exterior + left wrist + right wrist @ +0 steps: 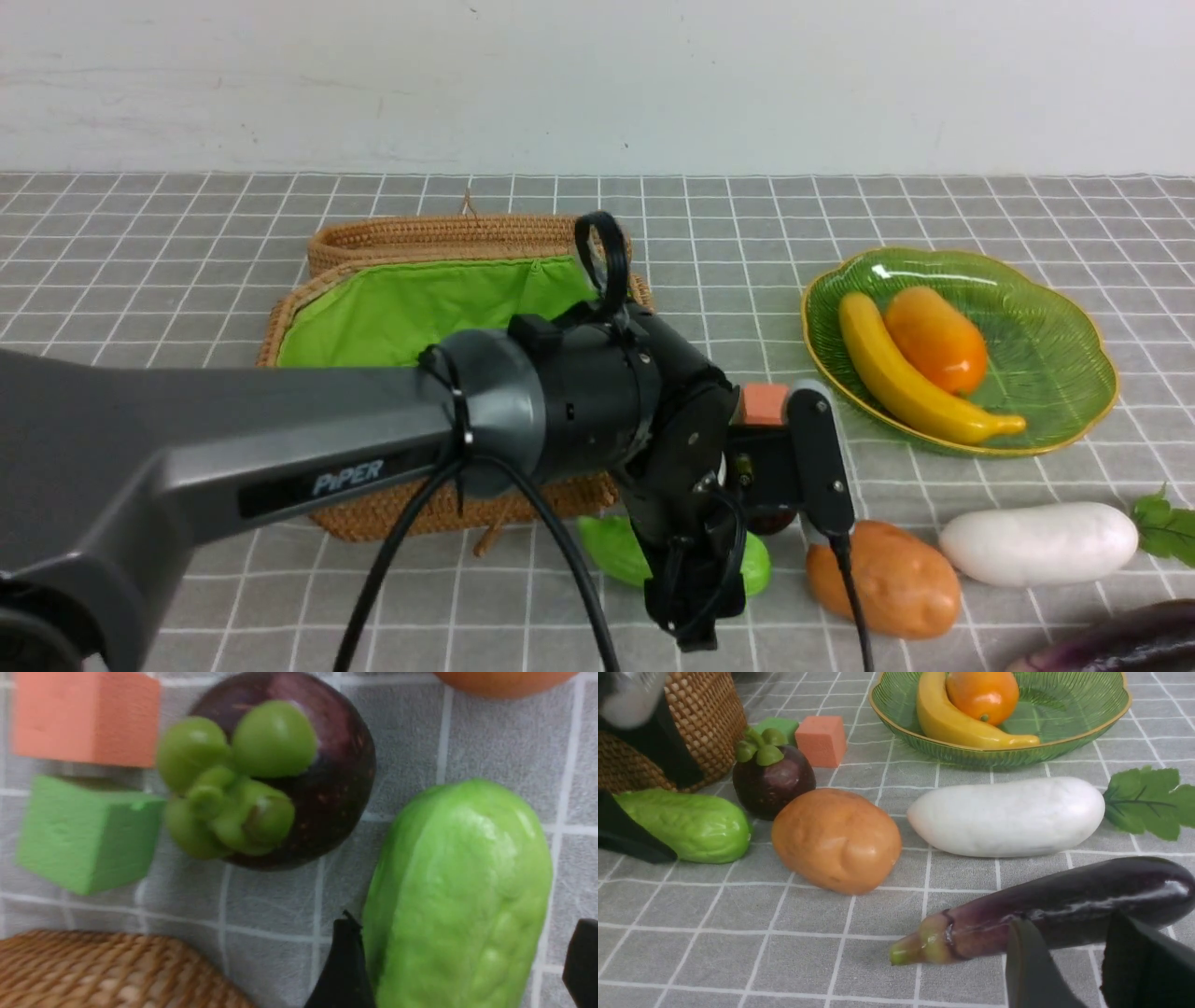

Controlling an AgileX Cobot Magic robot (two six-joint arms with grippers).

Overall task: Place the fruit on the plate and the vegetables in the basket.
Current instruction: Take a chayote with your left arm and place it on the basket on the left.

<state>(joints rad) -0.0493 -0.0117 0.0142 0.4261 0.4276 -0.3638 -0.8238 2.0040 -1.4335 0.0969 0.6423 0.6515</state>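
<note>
My left gripper (462, 970) hangs over the green wrinkled gourd (458, 896), which lies on the cloth in front of the basket (373, 518). Its jaws are open and straddle the gourd, with a gap on one side. The dark-purple mangosteen (299, 774) sits just beyond the gourd. The banana (901, 373) and the mango (938, 336) lie on the green plate (1055, 355). The potato (882, 579), the white radish (1036, 543) and the eggplant (1064, 905) lie on the cloth. My right gripper (1083, 970) is open and empty, just short of the eggplant.
An orange cube (86, 718) and a green cube (84, 830) sit beside the mangosteen, near the basket's corner (107, 970). The basket stands open, its green lining (411, 308) showing and its lid (448, 233) behind. My left arm (280, 448) crosses in front of it.
</note>
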